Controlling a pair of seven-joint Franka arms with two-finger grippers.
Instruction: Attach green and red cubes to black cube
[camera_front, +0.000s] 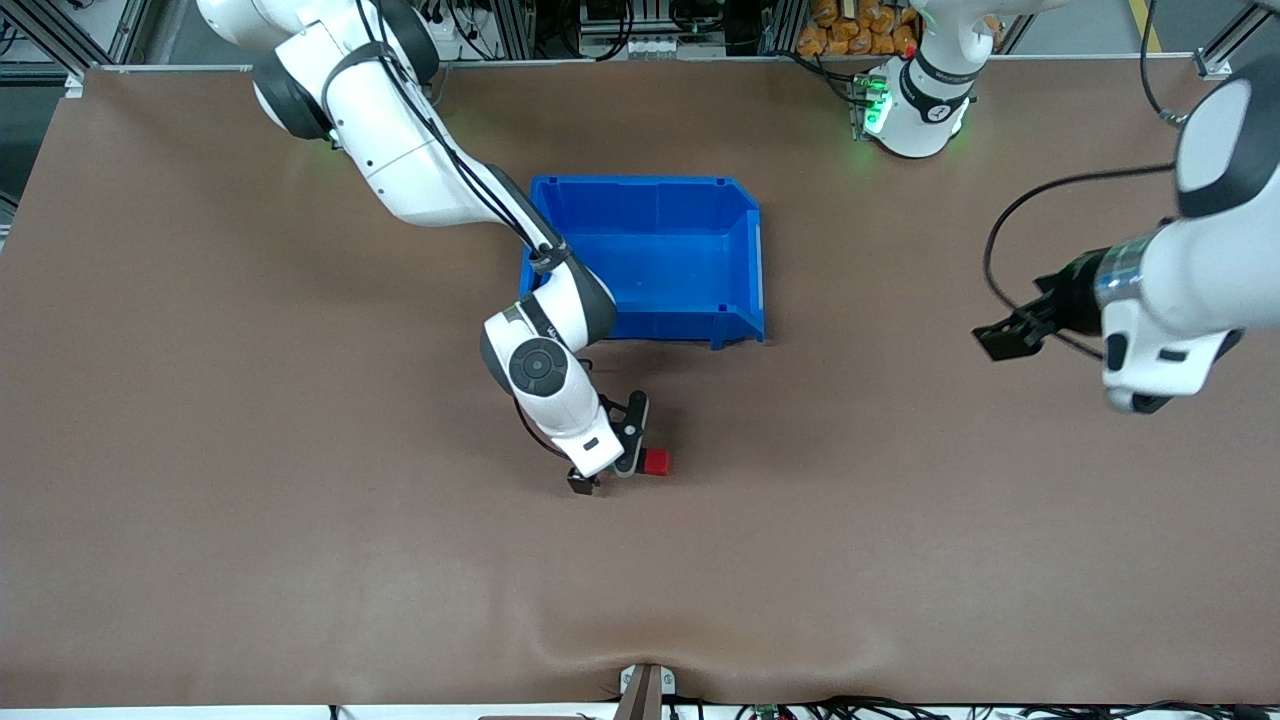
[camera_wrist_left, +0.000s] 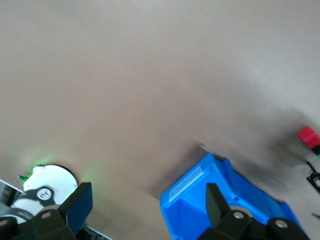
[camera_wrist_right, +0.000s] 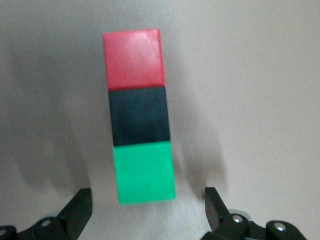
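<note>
In the right wrist view the red cube (camera_wrist_right: 133, 58), black cube (camera_wrist_right: 139, 116) and green cube (camera_wrist_right: 144, 172) lie on the table in one straight row, touching, black in the middle. My right gripper (camera_wrist_right: 146, 195) is open over the green end of the row, one finger to each side, holding nothing. In the front view only the red cube (camera_front: 656, 461) shows beside my right gripper (camera_front: 600, 474); the black and green cubes are hidden under it. My left gripper (camera_front: 1005, 335) is moving, open and empty, above the table at the left arm's end (camera_wrist_left: 147, 202).
A blue bin (camera_front: 650, 258) stands farther from the front camera than the cubes; it also shows in the left wrist view (camera_wrist_left: 225, 200). The brown table mat (camera_front: 300, 500) spreads round the cubes.
</note>
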